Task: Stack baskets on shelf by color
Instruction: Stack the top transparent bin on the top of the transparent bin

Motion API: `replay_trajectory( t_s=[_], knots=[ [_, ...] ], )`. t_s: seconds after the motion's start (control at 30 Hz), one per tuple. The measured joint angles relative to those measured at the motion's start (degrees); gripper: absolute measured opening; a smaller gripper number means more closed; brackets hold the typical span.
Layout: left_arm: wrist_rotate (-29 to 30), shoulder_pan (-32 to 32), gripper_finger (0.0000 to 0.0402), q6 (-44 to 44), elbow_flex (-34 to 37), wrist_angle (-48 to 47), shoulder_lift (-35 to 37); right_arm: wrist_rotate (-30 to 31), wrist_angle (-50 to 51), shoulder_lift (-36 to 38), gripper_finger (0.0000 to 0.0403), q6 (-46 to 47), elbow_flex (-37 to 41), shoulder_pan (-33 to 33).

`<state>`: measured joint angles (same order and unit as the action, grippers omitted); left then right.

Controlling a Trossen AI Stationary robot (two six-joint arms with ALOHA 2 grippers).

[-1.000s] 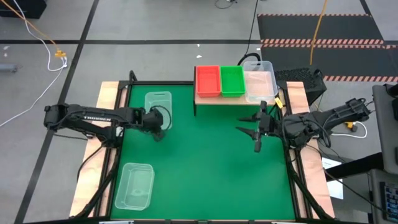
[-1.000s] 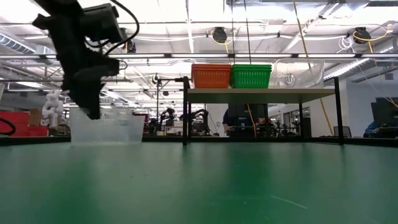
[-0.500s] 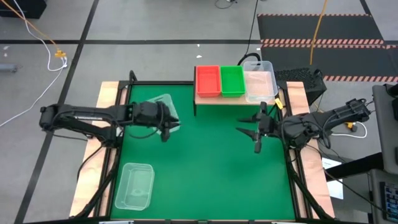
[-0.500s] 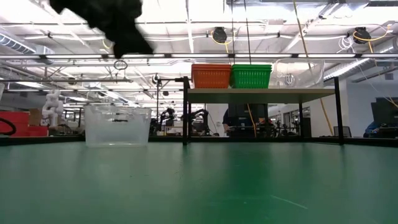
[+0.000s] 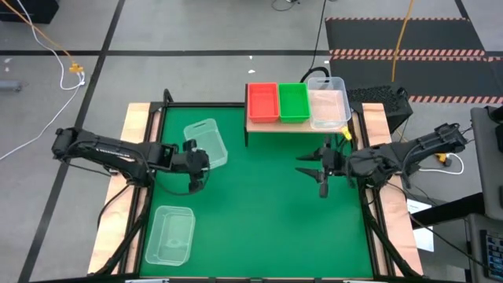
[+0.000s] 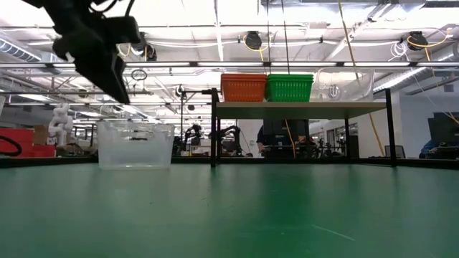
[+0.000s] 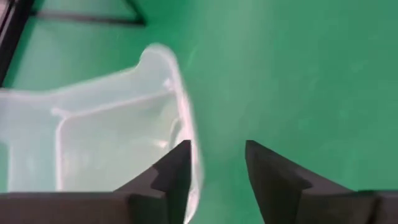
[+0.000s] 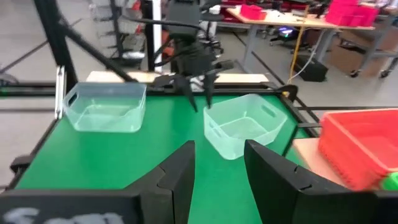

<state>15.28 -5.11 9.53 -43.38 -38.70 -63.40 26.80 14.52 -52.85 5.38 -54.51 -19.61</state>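
Parted fingers of the left gripper (image 5: 196, 174) hold nothing, hanging above the green mat (image 5: 259, 228) just beside the near corner of a clear basket (image 5: 206, 143). That basket sits upright on the mat, open side up, long axis skewed off the mat's edges; its walls are see-through with a rounded rim and handle cutouts. A 2nd clear basket (image 5: 170, 234) lies near the front left corner, long axis running front to back. On the shelf (image 5: 259, 125) at the back stand an orange-red basket (image 5: 262, 102), a green basket (image 5: 294, 102) and a clear stack (image 5: 328, 107), side by side. Right gripper (image 5: 317, 168) hovers partly open, empty, in front of the shelf.
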Motion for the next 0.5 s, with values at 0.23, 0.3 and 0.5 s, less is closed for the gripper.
replay_trajectory(
  t_s=[0.23, 0.3, 0.5],
  knots=[
    [-0.58, 1.65, 0.0204, 0.21, 0.00, -7.47, -4.26, 0.02, -1.10, -3.18, 0.0132, 0.03, 1.45, -2.66],
    [-1.68, 2.21, 0.0206, -0.53, 0.02, -9.00, -5.48, 0.05, -1.19, -3.36, 0.0132, 0.14, 1.45, -3.41],
    [-1.83, 5.22, 0.0175, 10.55, 0.02, -6.64, -8.69, 0.17, -3.30, -3.35, 0.0132, -0.52, 1.47, -5.83]
  ],
)
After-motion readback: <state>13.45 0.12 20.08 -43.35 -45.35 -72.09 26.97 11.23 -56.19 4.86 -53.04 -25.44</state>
